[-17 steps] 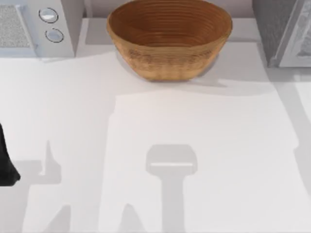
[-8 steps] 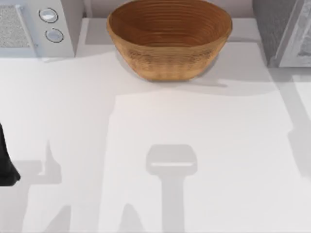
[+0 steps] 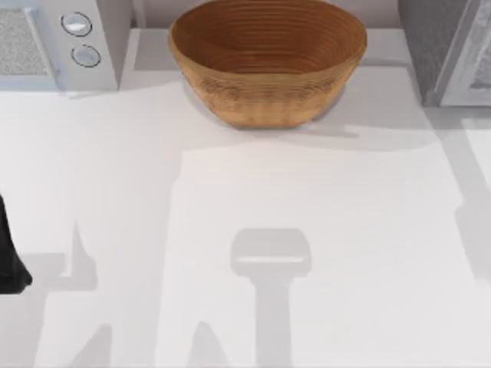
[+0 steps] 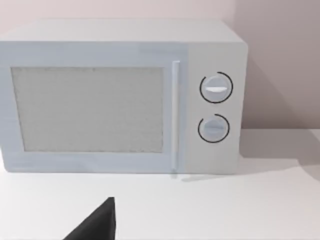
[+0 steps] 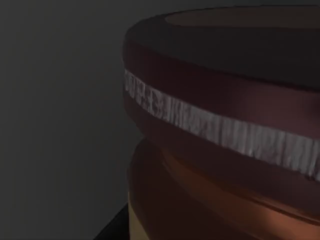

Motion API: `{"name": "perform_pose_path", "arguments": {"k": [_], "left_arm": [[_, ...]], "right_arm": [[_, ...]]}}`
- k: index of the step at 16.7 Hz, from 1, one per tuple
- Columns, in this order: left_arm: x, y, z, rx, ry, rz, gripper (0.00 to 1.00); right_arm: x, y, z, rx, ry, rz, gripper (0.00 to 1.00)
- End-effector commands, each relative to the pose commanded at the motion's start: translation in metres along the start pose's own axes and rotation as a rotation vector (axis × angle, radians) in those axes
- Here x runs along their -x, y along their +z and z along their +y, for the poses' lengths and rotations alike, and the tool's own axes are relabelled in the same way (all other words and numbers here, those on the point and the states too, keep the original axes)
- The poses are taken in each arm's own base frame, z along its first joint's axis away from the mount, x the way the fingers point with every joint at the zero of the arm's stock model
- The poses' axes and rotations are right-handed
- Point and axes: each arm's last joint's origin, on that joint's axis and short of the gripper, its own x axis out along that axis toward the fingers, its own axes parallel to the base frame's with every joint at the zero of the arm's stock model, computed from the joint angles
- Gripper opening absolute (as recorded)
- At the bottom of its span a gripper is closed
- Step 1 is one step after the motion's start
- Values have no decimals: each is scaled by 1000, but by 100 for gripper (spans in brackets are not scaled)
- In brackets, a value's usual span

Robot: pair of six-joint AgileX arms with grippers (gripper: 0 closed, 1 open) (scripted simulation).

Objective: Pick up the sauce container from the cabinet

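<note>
1. Our left arm (image 3: 9, 257) sits parked at the table's left edge in the top view; we cannot tell how its claw stands. Its wrist camera looks at the microwave (image 4: 120, 100), door closed.
2. Mid-table at the back stands the woven bowl (image 3: 267, 61); it is not the target and nothing is near it.
3. At the back right is the cabinet (image 3: 449, 50).
4. The right wrist view is dim and pressed close against the sauce container (image 5: 220, 135): maroon lid, pale band beneath it, orange-brown body below. We judge the jar sits inside the cabinet's shade.
5. We cannot tell the right claw's state.
6. Progress, as we judge it: the approach is about done; grasp unconfirmed, lift and pull-out remain.
</note>
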Motion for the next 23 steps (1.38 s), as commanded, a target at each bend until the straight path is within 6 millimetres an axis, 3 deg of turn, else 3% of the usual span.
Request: {"name": "perform_pose_path", "arguments": {"k": [8,18,20,23], "left_arm": [[0,0,0,0,0,0,100],[0,0,0,0,0,0,100],[0,0,0,0,0,0,100],[0,0,0,0,0,0,100]], "right_arm": [[0,0,0,0,0,0,2],[1,1,1,-2,2,0,0],[12,7,0,-1,-7,1,0],[51,27,0,-2,-20,-4,0]]}}
